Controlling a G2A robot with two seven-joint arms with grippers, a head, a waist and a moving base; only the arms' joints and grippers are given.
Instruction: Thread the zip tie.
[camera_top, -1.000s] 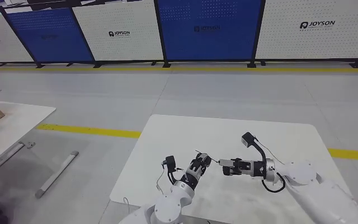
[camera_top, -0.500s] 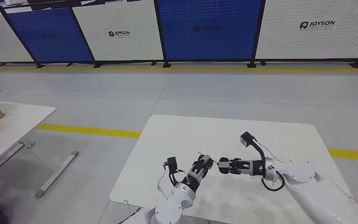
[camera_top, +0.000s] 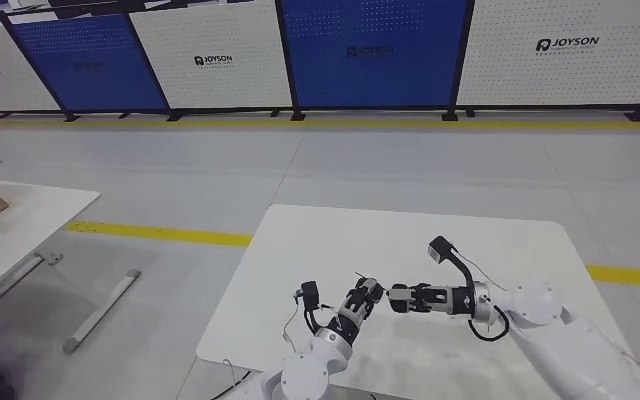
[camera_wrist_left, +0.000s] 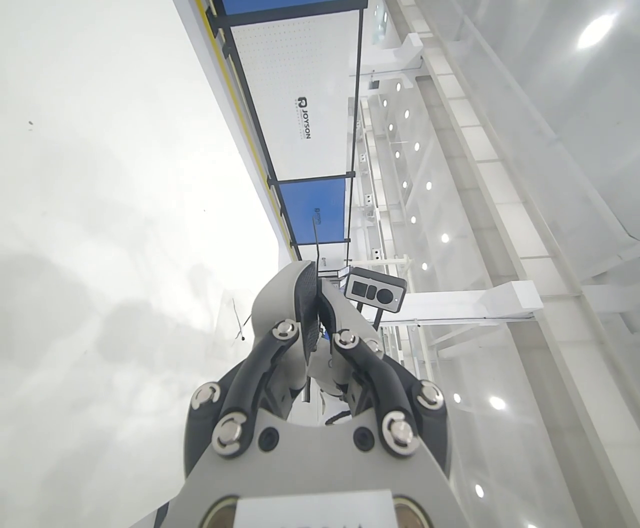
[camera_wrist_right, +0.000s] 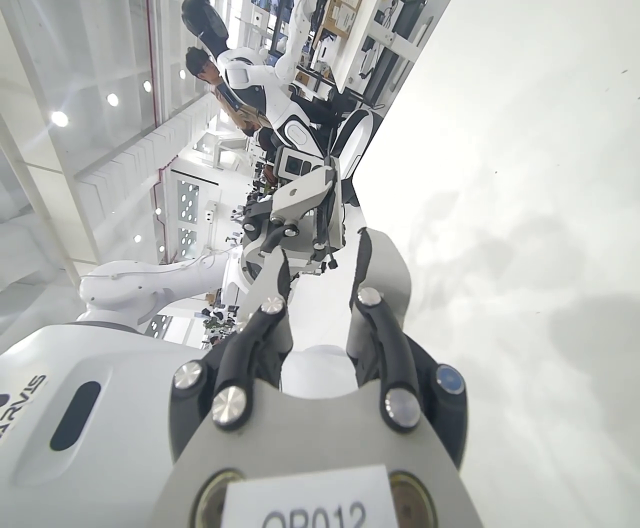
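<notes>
A thin black zip tie (camera_wrist_left: 316, 239) sticks out past the tips of my left gripper (camera_wrist_left: 314, 274), which is shut on it. In the top view the left gripper (camera_top: 368, 290) hovers over the front part of the white table (camera_top: 420, 235), with the zip tie (camera_top: 357, 275) showing as a fine dark line at its tip. My right gripper (camera_top: 397, 297) faces it tip to tip, almost touching. In the right wrist view the right gripper (camera_wrist_right: 322, 242) stands open, and the zip tie (camera_wrist_right: 327, 200) held in the left gripper (camera_wrist_right: 300, 197) lies just beyond its fingers.
The table's front edge (camera_top: 240, 360) runs close below both arms. Bare tabletop spreads behind and to the right of them. Another white table (camera_top: 40, 215) stands at the far left across the floor.
The right gripper has slid left toward the left gripper, closing the gap between their tips. The left gripper has shifted slightly, still holding the zip tie.
</notes>
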